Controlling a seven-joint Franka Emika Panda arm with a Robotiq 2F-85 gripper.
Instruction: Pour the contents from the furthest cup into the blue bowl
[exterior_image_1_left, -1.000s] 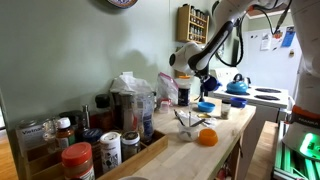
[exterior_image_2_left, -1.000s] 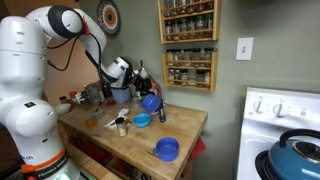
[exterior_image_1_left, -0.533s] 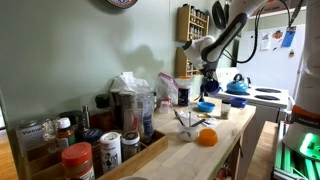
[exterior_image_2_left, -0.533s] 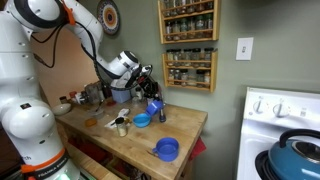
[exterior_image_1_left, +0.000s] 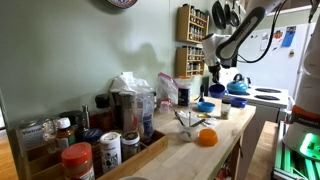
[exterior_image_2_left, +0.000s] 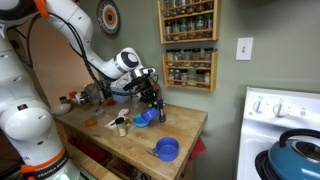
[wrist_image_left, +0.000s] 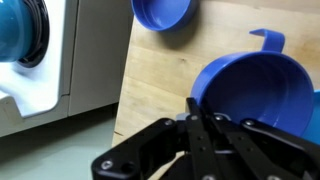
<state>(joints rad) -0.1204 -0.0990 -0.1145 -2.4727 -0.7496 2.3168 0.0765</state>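
Fingers (wrist_image_left: 205, 135) pinch the rim of the blue cup (wrist_image_left: 255, 95). They are pressed tight together on its thin wall. The cup hangs just over the table (wrist_image_left: 160, 70), and its little handle points away. The wrist view looks right into the cup, but I cannot tell what is inside.

The blue bowl (exterior_image_2_left: 139, 122) sits on the table right by the cup. They are so close that the two blue shapes run together in an exterior view. A second, darker bowl (exterior_image_2_left: 167, 149) lies well apart from them. It is near the table edge by the stove (wrist_image_left: 40, 90), where a blue kettle (wrist_image_left: 15, 35) stands. I think the small bright bowl is the goal, not the darker one.

The step now looks like setting the cup down. To do it well, bring the cup over a clear spot on the table first. Then lower it slowly. The bowl is close by, so a fast move could knock its side. Hold the cup low. The fingers hold only the rim, so the cup may swing as it moves. A gentle move down is best.
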